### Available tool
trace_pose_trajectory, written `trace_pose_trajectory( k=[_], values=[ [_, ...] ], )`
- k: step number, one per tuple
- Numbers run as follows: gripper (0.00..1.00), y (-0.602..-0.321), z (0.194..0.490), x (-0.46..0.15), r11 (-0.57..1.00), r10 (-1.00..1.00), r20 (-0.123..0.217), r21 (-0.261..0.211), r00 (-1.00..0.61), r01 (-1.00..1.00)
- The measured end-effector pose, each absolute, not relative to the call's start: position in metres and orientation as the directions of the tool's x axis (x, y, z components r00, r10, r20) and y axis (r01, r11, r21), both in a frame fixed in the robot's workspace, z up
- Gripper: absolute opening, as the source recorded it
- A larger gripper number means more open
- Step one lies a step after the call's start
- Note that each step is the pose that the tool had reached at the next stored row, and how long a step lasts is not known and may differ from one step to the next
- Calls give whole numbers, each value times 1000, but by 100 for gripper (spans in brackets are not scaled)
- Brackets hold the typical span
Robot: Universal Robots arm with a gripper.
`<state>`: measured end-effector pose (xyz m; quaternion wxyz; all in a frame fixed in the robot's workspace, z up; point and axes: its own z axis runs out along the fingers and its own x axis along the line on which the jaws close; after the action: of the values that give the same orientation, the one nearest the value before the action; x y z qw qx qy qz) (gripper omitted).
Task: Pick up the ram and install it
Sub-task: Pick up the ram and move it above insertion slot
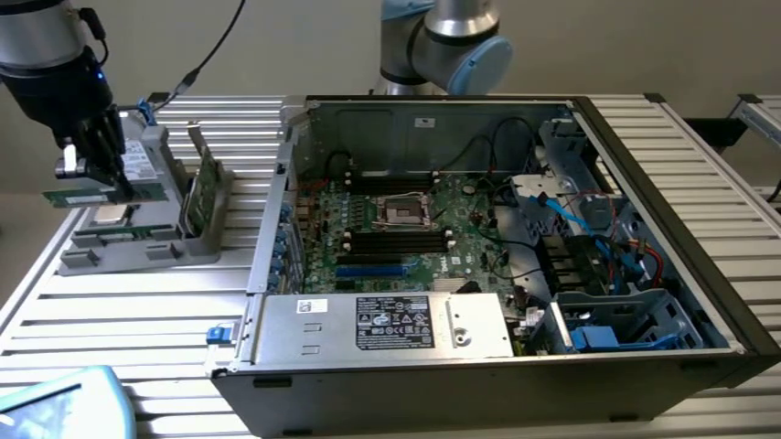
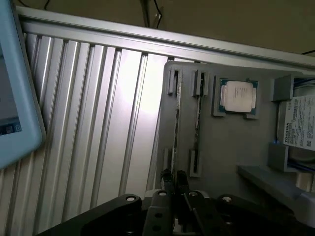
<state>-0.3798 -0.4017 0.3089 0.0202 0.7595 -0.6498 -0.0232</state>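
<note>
The ram (image 1: 83, 195), a slim green stick, hangs level above the left end of the grey holder tray (image 1: 134, 247), clear of it. My gripper (image 1: 108, 183) is shut on the ram, holding it from above at its right part. In the wrist view my gripper (image 2: 173, 181) has its dark fingertips (image 2: 167, 178) pressed close together over the tray's two narrow holding slots (image 2: 197, 123), one of which holds another ram stick. The motherboard's long black slots (image 1: 393, 240) lie inside the open computer case (image 1: 635, 137), well toward the exterior view's right of the gripper.
On the tray sit a silver processor chip (image 2: 237, 96), a broader green card with a metal bracket (image 1: 203, 192) standing upright, and a labelled drive (image 2: 301, 129). A blue-framed screen (image 2: 15, 98) lies on the ribbed table near the front corner. The case's power supply (image 1: 384, 325) faces front.
</note>
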Motion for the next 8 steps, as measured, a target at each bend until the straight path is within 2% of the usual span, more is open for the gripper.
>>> trace_pose_trajectory(
  k=[8],
  values=[
    [14,-402,336,-356,-155,-988,-12,76,154,-985]
  ],
)
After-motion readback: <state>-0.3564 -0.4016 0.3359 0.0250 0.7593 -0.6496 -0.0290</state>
